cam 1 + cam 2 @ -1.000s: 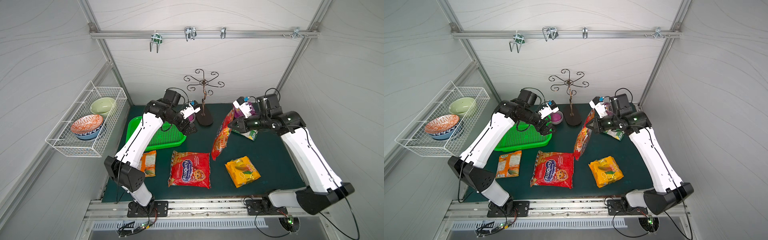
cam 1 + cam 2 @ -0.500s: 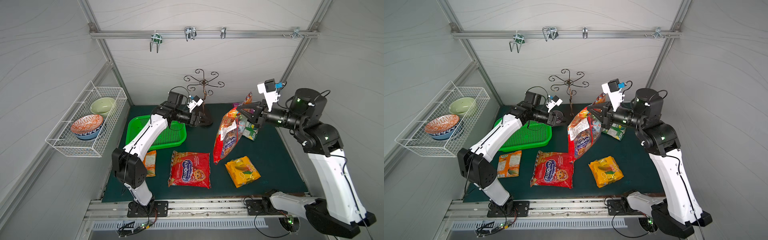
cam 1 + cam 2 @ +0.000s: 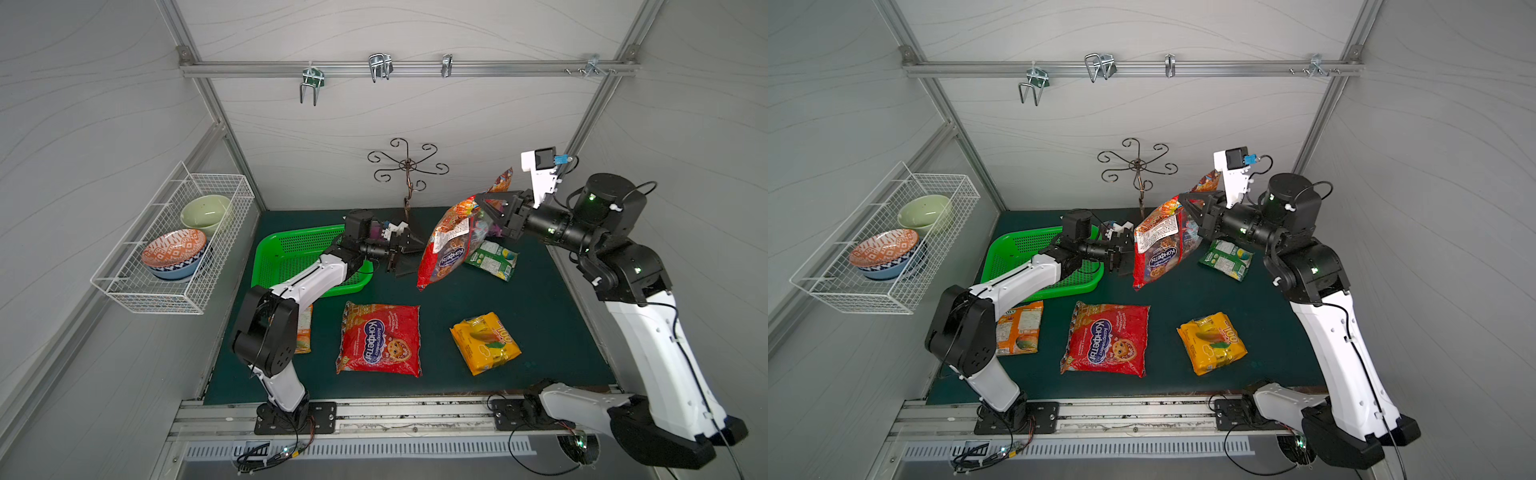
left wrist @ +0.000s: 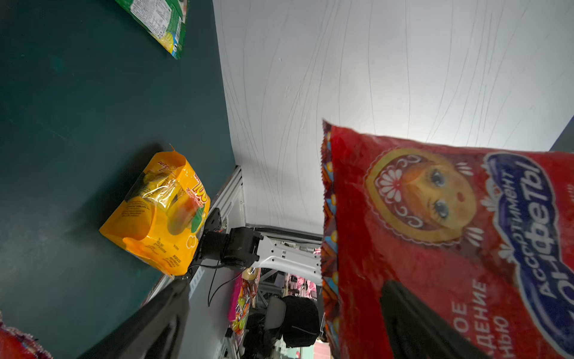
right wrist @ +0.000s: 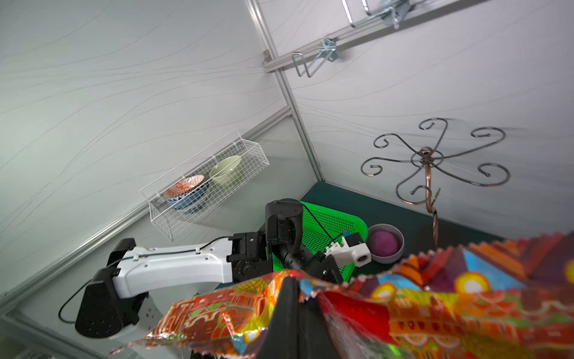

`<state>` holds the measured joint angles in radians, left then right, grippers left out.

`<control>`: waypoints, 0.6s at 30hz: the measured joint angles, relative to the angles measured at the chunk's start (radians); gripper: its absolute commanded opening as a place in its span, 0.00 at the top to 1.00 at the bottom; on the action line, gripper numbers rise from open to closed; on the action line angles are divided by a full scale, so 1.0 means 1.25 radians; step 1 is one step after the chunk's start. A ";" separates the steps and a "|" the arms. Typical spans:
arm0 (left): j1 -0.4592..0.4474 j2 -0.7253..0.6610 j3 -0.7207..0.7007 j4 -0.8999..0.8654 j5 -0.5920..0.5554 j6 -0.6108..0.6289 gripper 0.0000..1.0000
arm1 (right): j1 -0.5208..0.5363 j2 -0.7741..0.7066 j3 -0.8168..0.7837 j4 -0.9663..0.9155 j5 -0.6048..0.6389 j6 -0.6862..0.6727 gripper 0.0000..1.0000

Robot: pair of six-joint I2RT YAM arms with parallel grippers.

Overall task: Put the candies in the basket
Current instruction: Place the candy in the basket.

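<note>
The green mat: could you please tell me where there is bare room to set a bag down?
Bare mat lies between the flat red bag and the yellow bag, and between the yellow bag and the green bag. The basket's visible floor is bare too. Crowded: the back middle, around the open left claw and hanging red bag.

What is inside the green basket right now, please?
Only bare mesh floor shows in the basket; no bags visible. The left arm covers part of it, so that part is hidden.
</note>
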<state>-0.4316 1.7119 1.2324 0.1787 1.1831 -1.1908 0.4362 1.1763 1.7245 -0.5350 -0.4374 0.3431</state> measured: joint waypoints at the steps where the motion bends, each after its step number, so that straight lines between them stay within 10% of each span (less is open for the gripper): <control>1: 0.000 0.006 0.000 0.013 -0.002 -0.003 0.01 | -0.005 0.000 -0.010 0.001 0.010 0.014 1.00; 8: 0.029 0.022 0.153 -0.175 0.004 0.121 0.01 | -0.063 0.004 -0.066 -0.081 0.038 0.109 1.00; 18: 0.085 0.072 0.594 -0.757 -0.156 0.712 0.01 | -0.097 -0.012 -0.215 -0.211 0.151 0.251 1.00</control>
<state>-0.3252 1.8023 1.9747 -0.7670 0.9878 -0.3008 0.3145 1.1610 1.4555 -0.7990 -0.2485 0.6575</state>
